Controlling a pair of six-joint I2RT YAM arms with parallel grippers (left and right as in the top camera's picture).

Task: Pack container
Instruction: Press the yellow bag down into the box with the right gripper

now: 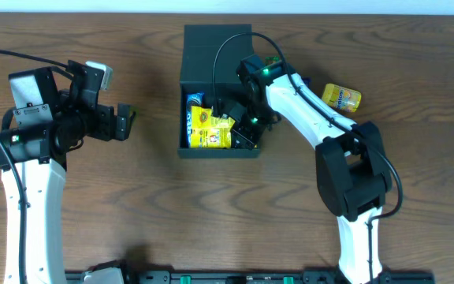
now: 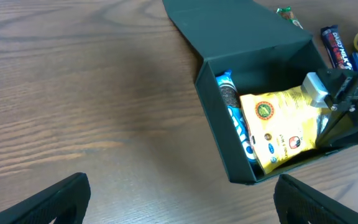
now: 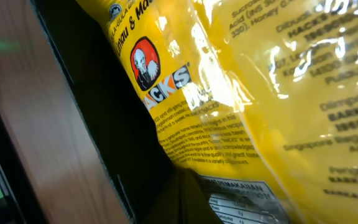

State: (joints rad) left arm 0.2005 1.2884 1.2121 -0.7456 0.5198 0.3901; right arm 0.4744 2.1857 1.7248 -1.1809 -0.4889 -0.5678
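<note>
Seen from overhead, a wooden table (image 1: 93, 205) carried the container (image 1: 219, 154), a matte black, shallow box, just toward 12 o'clock from the table's middle. Its lid (image 1: 215, 47) lay folded back toward 12 o'clock, so the box stood open.

Inside we saw a yellow packet (image 1: 210, 130) lying flat, with a blue packet (image 1: 189, 118) standing on edge against the wall at 9 o'clock. A yellow tub (image 1: 341, 97) lay on the table at about 2 o'clock from the box, near it but apart.

The right gripper (image 1: 243, 130) reached down into the box at its 3 o'clock side, over the yellow packet. Its jaws were closed; we could not tell whether they pinched the packet's film. Its wrist camera showed glossy yellow wrapping pressed close and the box's dark wall beside it.

The left gripper (image 1: 128, 122) hung at 9 o'clock from the box, well apart, its jaws spread wide and holding nothing.

We judged the container to be light and stiff, and its matte skin unlikely to slip. A side wall's rim looked the firmest hold; the lid would swing on its hinge, so its free edge would serve only for closing. The packets looked soft, slick and crushable, and best taken by a sealed edge.
</note>
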